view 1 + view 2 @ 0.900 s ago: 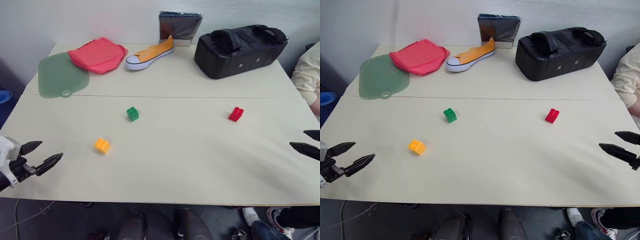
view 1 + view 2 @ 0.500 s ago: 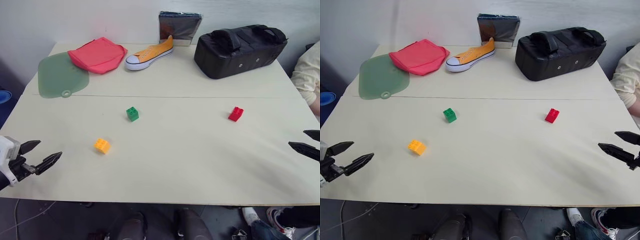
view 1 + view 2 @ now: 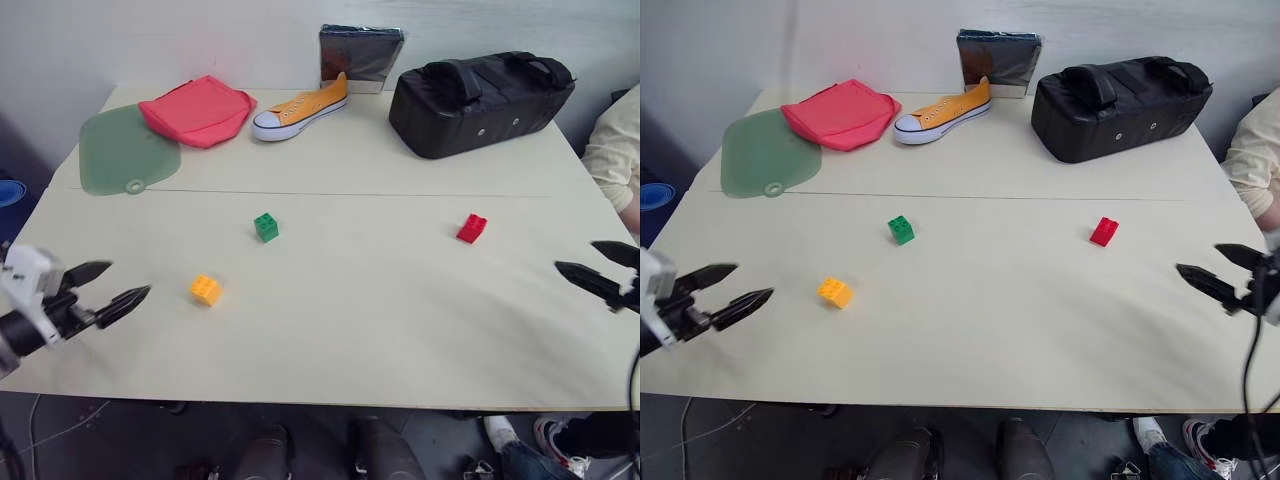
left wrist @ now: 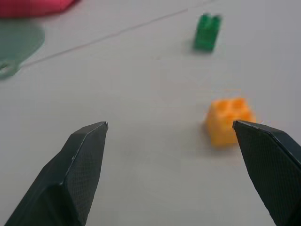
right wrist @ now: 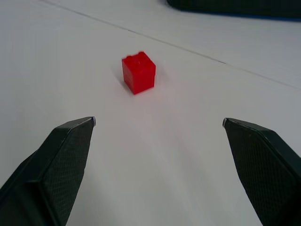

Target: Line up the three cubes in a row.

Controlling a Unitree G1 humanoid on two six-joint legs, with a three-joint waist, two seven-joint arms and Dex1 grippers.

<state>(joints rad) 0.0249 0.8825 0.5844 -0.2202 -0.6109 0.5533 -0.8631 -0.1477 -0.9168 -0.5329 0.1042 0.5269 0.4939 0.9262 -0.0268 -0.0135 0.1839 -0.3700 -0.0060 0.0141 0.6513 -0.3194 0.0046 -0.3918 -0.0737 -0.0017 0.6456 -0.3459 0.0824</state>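
Observation:
Three small studded cubes lie apart on the pale table point(image 3: 350, 330). The green cube point(image 3: 266, 227) sits left of centre. Nearer the front left is the orange-yellow cube point(image 3: 206, 290), and the red cube point(image 3: 472, 228) is on the right. My left gripper point(image 3: 118, 285) hovers open at the table's left front, a short way left of the orange-yellow cube point(image 4: 229, 120). At the right edge my right gripper point(image 3: 590, 265) is open too, with the red cube point(image 5: 138, 72) ahead of it and apart from its fingers.
Along the back stand a black bag point(image 3: 480, 98), an orange shoe point(image 3: 300, 107), a dark foil pouch point(image 3: 358, 50), a red folded cloth point(image 3: 197, 108) and a green mat point(image 3: 128, 152). A person's sleeve point(image 3: 618, 150) shows at the right edge.
Both grippers have moved inward over the table, the left toward the orange-yellow cube, the right toward the red cube. The cubes have stayed put.

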